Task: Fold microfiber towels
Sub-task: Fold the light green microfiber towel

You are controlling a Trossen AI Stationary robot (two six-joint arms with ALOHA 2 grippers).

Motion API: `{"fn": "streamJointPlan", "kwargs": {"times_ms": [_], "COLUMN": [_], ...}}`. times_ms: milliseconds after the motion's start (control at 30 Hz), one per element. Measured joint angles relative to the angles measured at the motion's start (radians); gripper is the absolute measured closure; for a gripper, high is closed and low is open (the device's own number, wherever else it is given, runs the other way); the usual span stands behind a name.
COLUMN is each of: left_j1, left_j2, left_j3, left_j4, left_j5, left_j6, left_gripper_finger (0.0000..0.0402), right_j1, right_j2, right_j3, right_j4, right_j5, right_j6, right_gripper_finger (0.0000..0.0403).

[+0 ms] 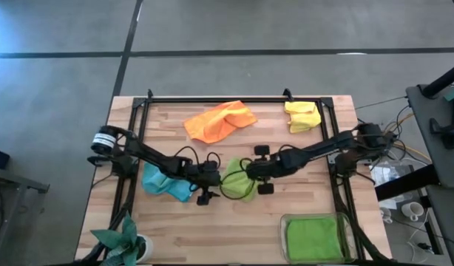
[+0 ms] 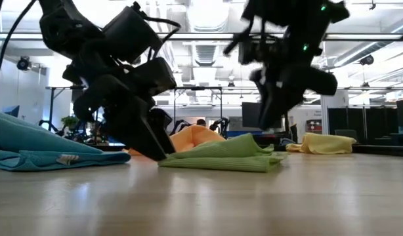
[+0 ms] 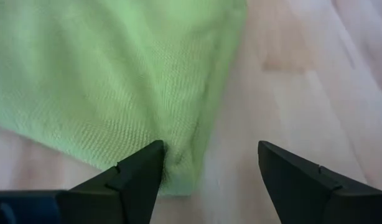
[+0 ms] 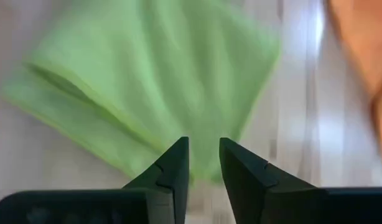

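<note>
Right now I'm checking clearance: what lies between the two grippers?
The crumpled yellow-green microfiber towel lies between the left gripper and right gripper, seen in the high view.

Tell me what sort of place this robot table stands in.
Probably a robotics lab or workshop: the wooden table stands on bare concrete floor, the low view shows an open hall with exposed ceiling ducts, and a side bench holds tangled cables.
</note>
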State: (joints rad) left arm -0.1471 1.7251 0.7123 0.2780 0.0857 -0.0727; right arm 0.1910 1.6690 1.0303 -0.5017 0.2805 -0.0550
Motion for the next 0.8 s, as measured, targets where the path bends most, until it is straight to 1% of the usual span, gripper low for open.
{"fn": "streamJointPlan", "kwargs": {"times_ms": [100,167,267,367,467,633,700,800], "left_j1": [-0.034,-0.074,-0.136,-0.189,-0.225,-0.254,-0.254,-0.252], "left_j2": [-0.052,-0.070,-0.066,-0.032,0.045,0.186,0.218,0.221], "left_j3": [0.021,0.041,0.067,0.108,0.162,0.275,0.303,0.310], "left_j4": [-0.004,0.013,0.002,0.017,0.024,0.012,0.015,0.012], "left_j5": [-0.067,-0.130,-0.216,-0.278,-0.290,-0.292,-0.297,-0.330], "left_j6": [0.018,0.029,0.029,0.007,-0.048,-0.106,-0.111,-0.132], "left_gripper_finger": [0.0155,0.0155,0.0156,0.0155,0.0156,0.0155,0.0156,0.0156], "right_j1": [0.050,0.074,0.100,0.108,0.100,0.095,0.093,0.087], "right_j2": [-0.048,-0.070,-0.071,-0.036,0.021,0.099,0.110,0.116], "right_j3": [-0.059,-0.106,-0.171,-0.190,-0.165,-0.098,-0.079,-0.050], "right_j4": [0.096,0.151,0.233,0.305,0.305,0.299,0.278,0.225], "right_j5": [-0.012,-0.019,-0.019,-0.015,-0.016,-0.019,-0.023,-0.023], "right_j6": [-0.115,-0.197,-0.330,-0.444,-0.469,-0.479,-0.479,-0.509], "right_gripper_finger": [0.0306,0.0295,0.0274,0.0254,0.0250,0.0264,0.0270,0.0276]}}
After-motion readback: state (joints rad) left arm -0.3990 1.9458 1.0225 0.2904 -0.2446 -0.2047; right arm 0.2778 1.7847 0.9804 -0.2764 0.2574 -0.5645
